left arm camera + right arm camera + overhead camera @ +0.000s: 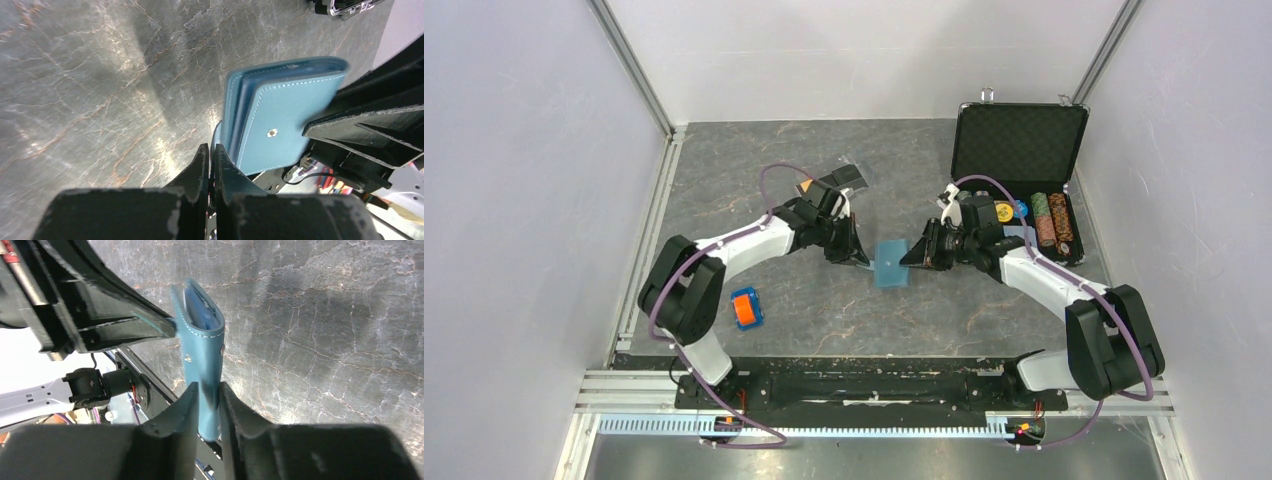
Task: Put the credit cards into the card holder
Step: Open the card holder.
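The overhead view takes in the pale walls (pixel 524 150), the grey marbled table (pixel 824 300) and the open black case (pixel 1020 140) at right. Mid-table, the folded teal wallet (pixel 891 266), white-stitched with a small snap, is held from both sides, the left gripper (pixel 861 258) closed to a sliver on one edge, the right gripper (pixel 912 256) pinching the opposite edge.

Chip case (pixel 1020 145) — open; orange-blue block (pixel 745 308)
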Robot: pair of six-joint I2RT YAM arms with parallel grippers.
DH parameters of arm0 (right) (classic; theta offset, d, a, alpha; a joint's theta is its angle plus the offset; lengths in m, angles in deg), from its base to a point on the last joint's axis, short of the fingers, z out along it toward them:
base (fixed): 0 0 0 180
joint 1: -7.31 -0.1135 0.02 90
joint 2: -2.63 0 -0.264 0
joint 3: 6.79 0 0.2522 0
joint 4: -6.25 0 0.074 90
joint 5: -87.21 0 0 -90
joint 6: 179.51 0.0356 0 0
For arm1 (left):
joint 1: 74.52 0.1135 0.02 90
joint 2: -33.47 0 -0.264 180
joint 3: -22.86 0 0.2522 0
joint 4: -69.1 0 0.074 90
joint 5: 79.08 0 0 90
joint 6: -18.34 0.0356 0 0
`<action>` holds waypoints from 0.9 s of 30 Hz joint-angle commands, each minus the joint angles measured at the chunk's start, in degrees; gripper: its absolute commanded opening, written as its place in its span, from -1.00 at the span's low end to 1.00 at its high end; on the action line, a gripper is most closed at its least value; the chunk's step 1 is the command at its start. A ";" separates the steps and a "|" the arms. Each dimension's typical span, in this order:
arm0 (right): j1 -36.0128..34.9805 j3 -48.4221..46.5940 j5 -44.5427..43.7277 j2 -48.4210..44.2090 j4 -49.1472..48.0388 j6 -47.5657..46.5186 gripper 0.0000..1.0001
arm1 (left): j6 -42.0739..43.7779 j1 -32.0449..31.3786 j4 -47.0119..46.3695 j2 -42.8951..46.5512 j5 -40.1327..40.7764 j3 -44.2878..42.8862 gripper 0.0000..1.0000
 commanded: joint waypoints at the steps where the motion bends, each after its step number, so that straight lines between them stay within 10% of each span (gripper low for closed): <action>1: 1.67 -0.12 0.66 -2.37 -0.02 -3.41 -0.37 | 8.11 1.04 7.89 4.85 2.10 -6.56 -0.95; 6: 6.46 -2.16 0.82 -5.21 1.82 -8.19 0.54 | 23.09 0.75 22.20 6.27 2.10 -17.40 -0.95; 10: 7.80 -5.73 0.63 -6.38 1.80 -12.24 0.89 | 33.94 0.08 31.52 8.17 2.71 -24.87 -0.95; 27: 5.48 -16.74 18.85 -1.55 -20.88 -10.15 0.95 | 45.85 -0.55 49.93 8.90 2.00 -42.49 -0.96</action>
